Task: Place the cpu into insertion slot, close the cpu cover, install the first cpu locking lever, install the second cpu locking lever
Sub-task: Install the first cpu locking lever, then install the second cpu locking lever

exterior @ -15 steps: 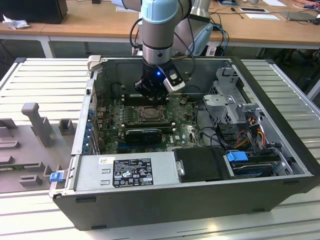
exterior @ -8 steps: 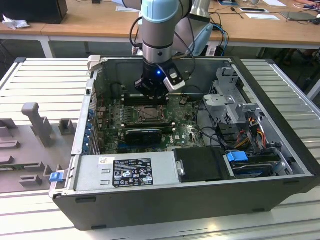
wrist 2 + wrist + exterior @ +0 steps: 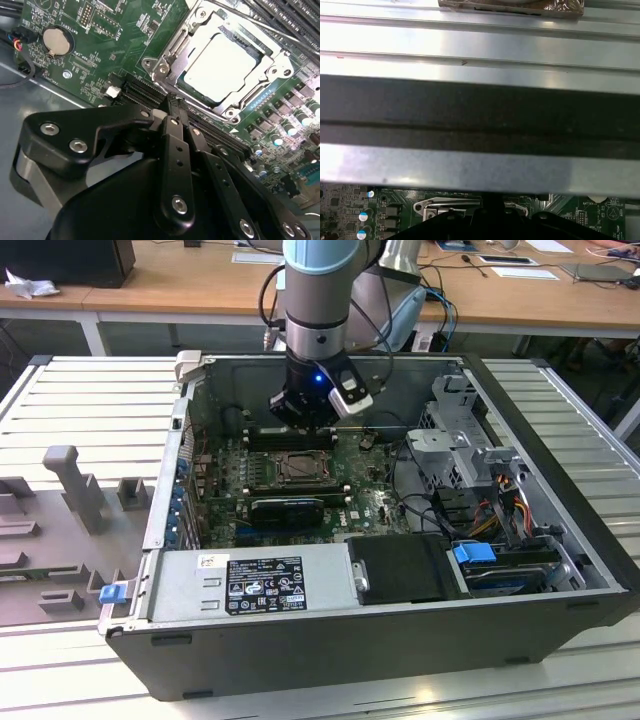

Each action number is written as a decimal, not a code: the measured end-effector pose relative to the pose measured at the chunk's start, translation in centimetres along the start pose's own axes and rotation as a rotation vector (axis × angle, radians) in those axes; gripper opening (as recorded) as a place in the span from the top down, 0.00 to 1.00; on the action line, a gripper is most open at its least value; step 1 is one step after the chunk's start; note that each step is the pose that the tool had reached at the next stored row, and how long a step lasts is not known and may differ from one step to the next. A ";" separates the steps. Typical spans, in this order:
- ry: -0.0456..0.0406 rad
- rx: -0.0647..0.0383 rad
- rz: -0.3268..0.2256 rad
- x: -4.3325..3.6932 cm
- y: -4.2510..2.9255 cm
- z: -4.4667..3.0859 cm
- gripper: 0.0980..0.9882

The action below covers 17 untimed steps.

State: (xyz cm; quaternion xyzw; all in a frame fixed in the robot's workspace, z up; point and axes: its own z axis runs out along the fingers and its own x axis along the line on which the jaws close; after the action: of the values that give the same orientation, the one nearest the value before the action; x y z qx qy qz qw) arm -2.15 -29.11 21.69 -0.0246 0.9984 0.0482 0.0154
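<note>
open computer case [image 3: 560, 540], green motherboard [image 3: 375, 510]; coin battery [image 3: 56, 41]; wooden desk [image 3: 200, 285]

Pale silvery cpu [image 3: 220, 67]; silvery cpu cover [image 3: 187, 35]; green motherboard [image 3: 100, 45]; black gripper [image 3: 172, 107]; grey case [image 3: 330, 625].

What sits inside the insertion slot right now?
In the second wrist view the cpu lies in the insertion slot, framed by the cpu cover. The socket's contacts beneath it are covered. The gripper is shut nearby.
</note>
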 end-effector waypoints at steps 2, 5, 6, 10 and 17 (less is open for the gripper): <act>0.0000 0.000 0.000 0.01 -0.09 -0.01 0.99; -0.0001 0.000 0.000 0.01 -0.20 -0.02 0.99; -0.0001 0.000 0.000 0.01 -0.23 -0.02 0.99; -0.0001 0.000 0.000 0.02 -0.40 -0.04 0.99; -0.0001 -0.001 0.000 -0.06 -0.24 -2.63 0.99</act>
State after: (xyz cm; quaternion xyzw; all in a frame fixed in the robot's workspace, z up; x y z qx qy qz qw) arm -2.15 -29.60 24.28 -0.0244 0.9984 0.0486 0.0154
